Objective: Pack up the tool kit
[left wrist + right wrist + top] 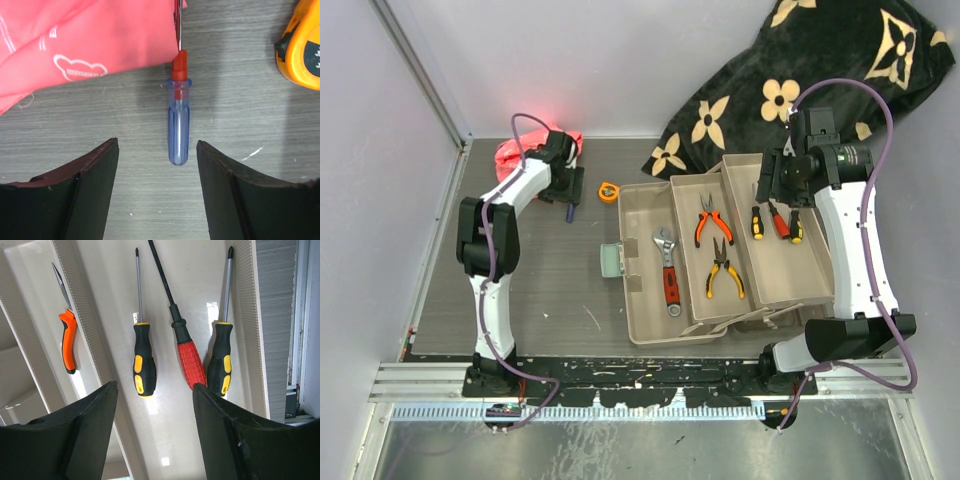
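Note:
The beige toolbox (645, 330) lies open mid-table with its trays spread. A red wrench (669, 271) lies in the left tray, orange pliers (706, 221) and yellow pliers (724, 269) in the middle one. Three screwdrivers lie in the right tray: two black-yellow ones (143, 364) (220, 360) and a red one (188, 360). My right gripper (155, 390) hovers open and empty above them. My left gripper (157, 150) is open just short of a blue-handled screwdriver (179, 130) on the table. The orange tape measure (302, 47) lies to its right, and shows in the top view (608, 191).
A pink cloth bag (75, 40) lies at the far left, beside the blue screwdriver's shaft. The black flower-patterned blanket (800, 80) is heaped at the back right. White walls close in the table on three sides.

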`<state>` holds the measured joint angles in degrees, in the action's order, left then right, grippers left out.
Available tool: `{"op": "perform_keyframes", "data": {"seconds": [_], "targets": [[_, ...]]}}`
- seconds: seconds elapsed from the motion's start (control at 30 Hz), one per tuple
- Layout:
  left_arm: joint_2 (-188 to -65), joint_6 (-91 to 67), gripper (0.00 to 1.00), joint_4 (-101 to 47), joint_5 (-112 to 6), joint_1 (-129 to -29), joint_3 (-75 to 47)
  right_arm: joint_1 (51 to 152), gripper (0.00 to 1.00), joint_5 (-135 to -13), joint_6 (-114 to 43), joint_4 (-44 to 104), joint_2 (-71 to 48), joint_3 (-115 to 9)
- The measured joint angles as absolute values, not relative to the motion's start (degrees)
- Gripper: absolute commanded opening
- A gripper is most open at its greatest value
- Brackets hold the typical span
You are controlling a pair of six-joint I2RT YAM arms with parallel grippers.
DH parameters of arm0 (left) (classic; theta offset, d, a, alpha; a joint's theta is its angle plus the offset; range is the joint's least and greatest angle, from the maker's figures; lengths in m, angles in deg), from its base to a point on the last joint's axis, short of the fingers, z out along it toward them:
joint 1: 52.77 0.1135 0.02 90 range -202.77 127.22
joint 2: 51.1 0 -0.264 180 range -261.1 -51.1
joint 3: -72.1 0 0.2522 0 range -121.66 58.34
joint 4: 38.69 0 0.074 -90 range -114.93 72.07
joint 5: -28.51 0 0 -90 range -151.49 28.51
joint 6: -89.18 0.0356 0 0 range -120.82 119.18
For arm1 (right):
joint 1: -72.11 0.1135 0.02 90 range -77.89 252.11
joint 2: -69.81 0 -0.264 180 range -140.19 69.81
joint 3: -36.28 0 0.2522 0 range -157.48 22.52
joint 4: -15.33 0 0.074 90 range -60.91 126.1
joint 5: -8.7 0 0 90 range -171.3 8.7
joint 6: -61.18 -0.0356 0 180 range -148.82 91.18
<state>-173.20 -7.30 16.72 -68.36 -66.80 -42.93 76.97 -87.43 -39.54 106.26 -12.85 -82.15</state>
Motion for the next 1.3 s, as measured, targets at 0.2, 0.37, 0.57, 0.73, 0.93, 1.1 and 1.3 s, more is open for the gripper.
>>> {"op": "perform_keyframes", "data": {"seconds": [0.2,0.37,0.57,0.73,0.93,1.1,1.3], "targets": [[-177.53,-5.40,0.59,16.46,-69.34,-66.99,-46.41,76.97,0.67,-87.22,-39.54,106.30,-13.33,-82.30],[-179.82,-4.59,0.50,16.46,-69.32,-67.43,-46.65,76.97,0.67,-87.22,-39.54,106.33,-13.33,-82.26],[-180.15,-4.70,0.00,16.13,-68.82,-68.48,-46.76,76.97,0.67,-87.13,-39.74,106.37,-13.02,-81.95],[-179.47,-6.38,0.00,16.22,-65.19,-68.63,-46.74,76.97,0.67,-86.01,-39.74,106.37,-12.56,-81.95],[-169.33,-11.98,0.00,14.25,-52.43,-68.11,-44.81,76.97,0.67,-79.17,-39.65,105.52,-10.57,-81.93],[-153.57,-22.27,0.00,-1.07,-35.75,-67.34,-41.14,77.25,0.67,-64.44,-41.69,96.53,-6.33,-78.04],[-147.10,-40.92,0.00,-24.55,-21.15,-67.71,-40.55,82.37,0.67,-54.36,-46.78,84.54,-4.89,-74.58]]}}
